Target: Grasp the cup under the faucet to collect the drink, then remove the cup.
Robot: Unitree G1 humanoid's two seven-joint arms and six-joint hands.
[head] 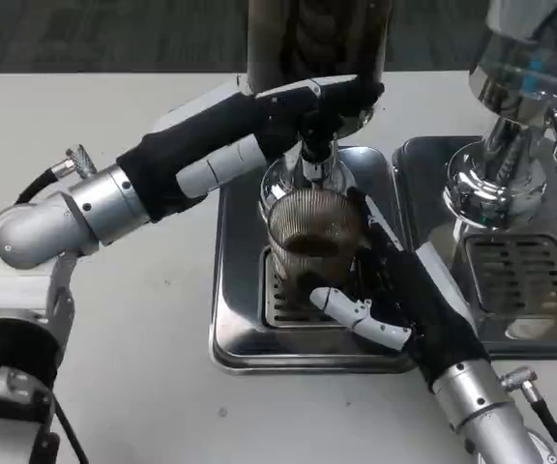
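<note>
The ribbed glass cup [313, 244], with dark drink in its bottom, stands on the grate of the steel drip tray [235, 319], directly under the faucet [315, 159]. The right hand [395, 295] holds the cup from its right side, fingers wrapped around the lower wall. The left hand [303, 116] rests on top of the faucet, fingers stretched out over it, below the dark dispenser tank [317, 39]; a second steel dispenser [515, 126] stands well to the right.

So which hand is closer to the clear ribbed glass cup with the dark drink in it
Right. The right hand wraps the ribbed glass cup from its right side, fingers at its base. The left hand is above it, up at the faucet.
</note>
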